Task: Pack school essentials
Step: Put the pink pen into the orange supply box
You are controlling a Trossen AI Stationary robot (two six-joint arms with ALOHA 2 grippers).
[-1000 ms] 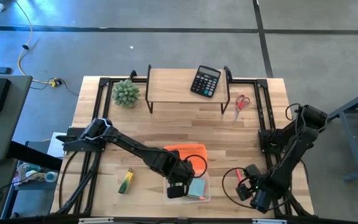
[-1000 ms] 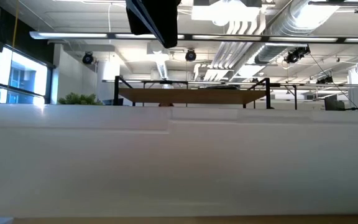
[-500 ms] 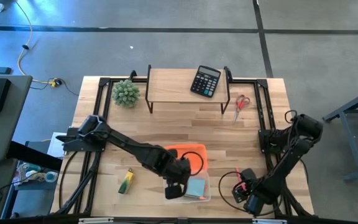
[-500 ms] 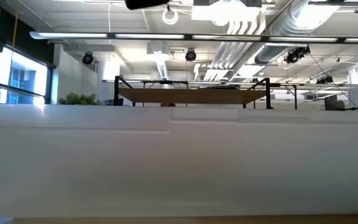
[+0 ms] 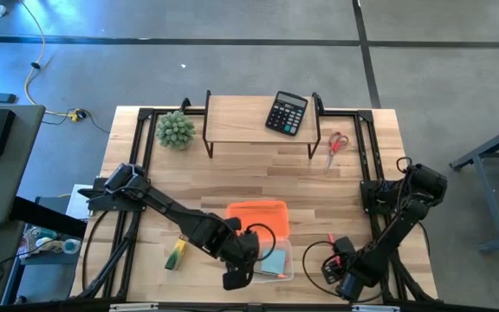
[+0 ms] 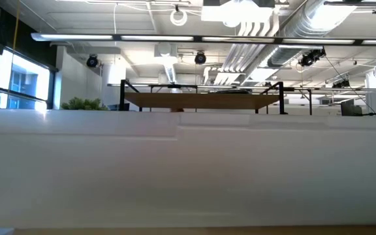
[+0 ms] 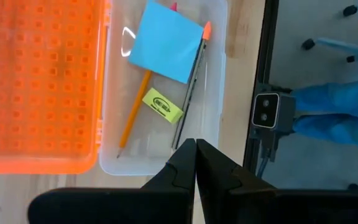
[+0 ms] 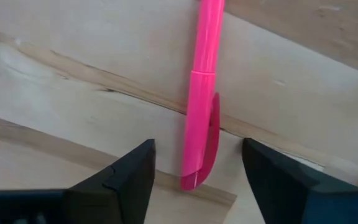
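No legible text, labels or numbers anywhere.

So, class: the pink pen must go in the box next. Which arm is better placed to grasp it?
Right. The right gripper has its open fingers either side of the pink pen on the table; the left gripper is shut above the clear box.

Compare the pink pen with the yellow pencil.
The pink pen lies on the bare table, between the right pincer's open fingers; the yellow pencil lies inside the clear box. The pen looks thicker and has a clip; the pencil is thin. Both are slender writing tools.
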